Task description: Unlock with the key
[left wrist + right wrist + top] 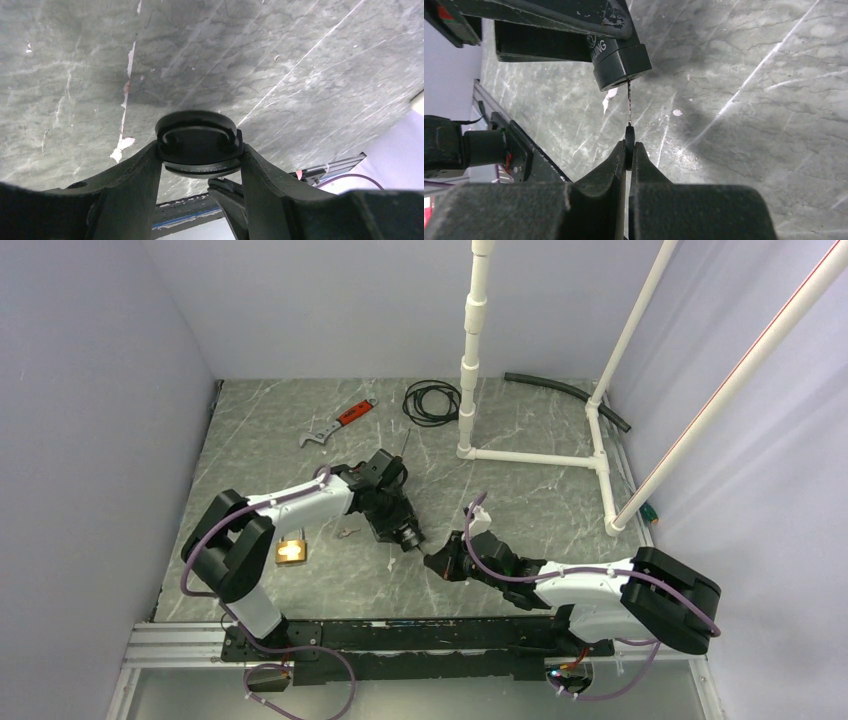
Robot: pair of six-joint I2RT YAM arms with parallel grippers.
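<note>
Tabletop (pixel 540 500), right gripper (pixel 629 150) low, key (pixel 629 134) meeting padlock (pixel 621 62)

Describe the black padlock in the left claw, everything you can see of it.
The black padlock has a round, matte, puck-like body with a curved shackle, both ends apparently seated in the body. Pale lettering runs along its side. The left claw pinches it from both sides, holding it clear of the marbled table. A thin key, gripped by the right claw, meets the face opposite the shackle, seemingly at the keyhole.

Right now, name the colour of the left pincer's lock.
The lock is black, clearest in the left wrist view.
</note>
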